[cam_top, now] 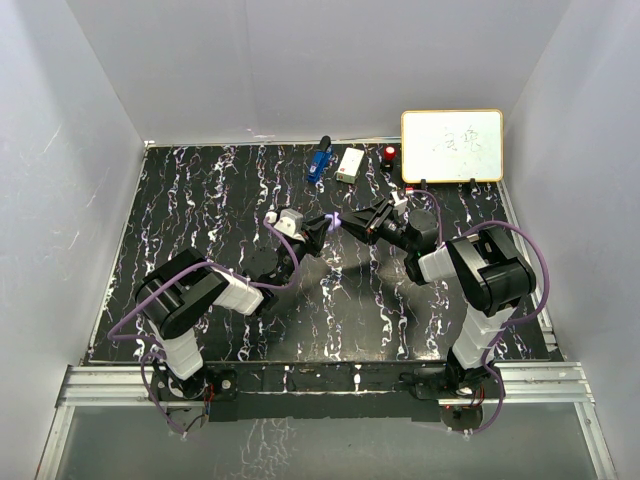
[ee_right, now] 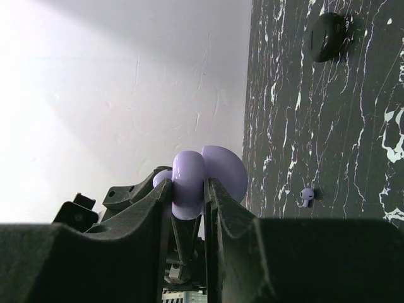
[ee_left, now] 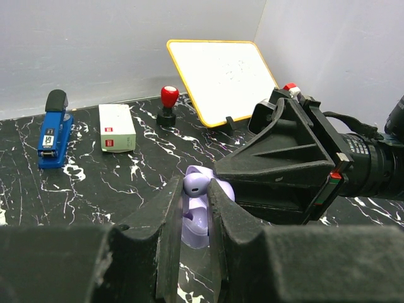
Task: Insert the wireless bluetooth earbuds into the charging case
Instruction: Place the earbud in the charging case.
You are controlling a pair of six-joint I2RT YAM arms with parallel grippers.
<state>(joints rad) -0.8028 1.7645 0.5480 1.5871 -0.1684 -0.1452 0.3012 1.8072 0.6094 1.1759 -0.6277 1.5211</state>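
Two grippers faced each other mid-worktop. The right gripper clamped one open lilac case, and the left gripper pinched one lilac earbud over it. In the right wrist view, one loose lilac earbud lay at the case's three o'clock and one black case at one o'clock.

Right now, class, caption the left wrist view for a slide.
Left gripper pinches a lilac earbud at the lilac case the right gripper holds.

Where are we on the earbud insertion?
Done: nothing visibly seated. In hand: right gripper clamps the lilac case; left gripper holds a lilac earbud at it. Left: seat it, then the second lilac earbud lying on the table; black case lies aside.
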